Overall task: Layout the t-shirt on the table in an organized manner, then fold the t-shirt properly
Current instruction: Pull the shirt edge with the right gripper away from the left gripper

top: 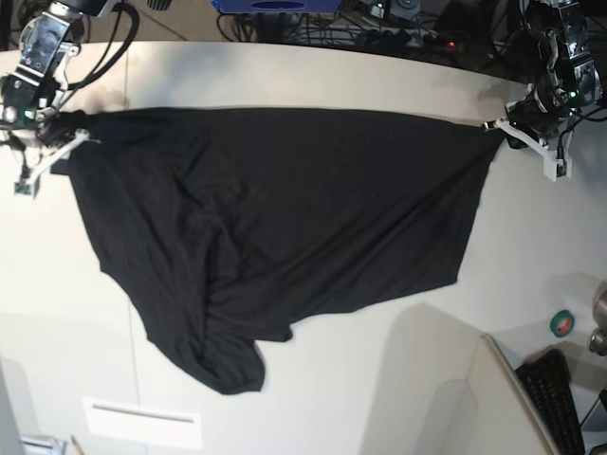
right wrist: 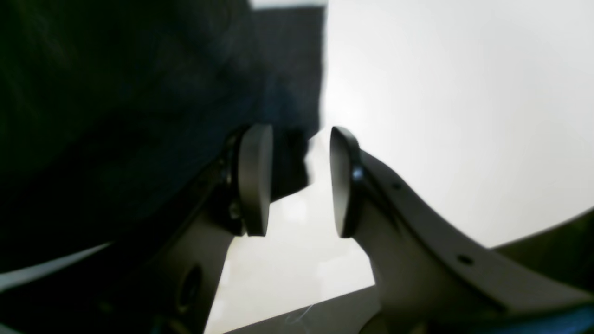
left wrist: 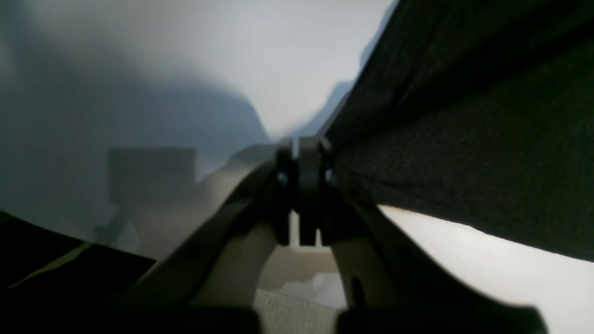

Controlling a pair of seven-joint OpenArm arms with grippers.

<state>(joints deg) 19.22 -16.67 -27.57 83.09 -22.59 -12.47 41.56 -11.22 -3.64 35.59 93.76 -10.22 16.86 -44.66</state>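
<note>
Left gripper pinches the t-shirt corner; right gripper spread beside it.

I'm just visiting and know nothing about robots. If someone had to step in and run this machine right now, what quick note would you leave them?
Left gripper: shut, pinching one corner of the t-shirt.
Right gripper: jaws apart with nothing between the pads; the cloth lies just beside one pad, so that corner looks released.
The t-shirt lies on the table, stretched fairly straight along its far edge between the two arms. Its near part is bunched and twisted into a lump, and no print shows.
Done: top edge pulled out.
Left: smooth the near part flat, then do all the folding.
</note>
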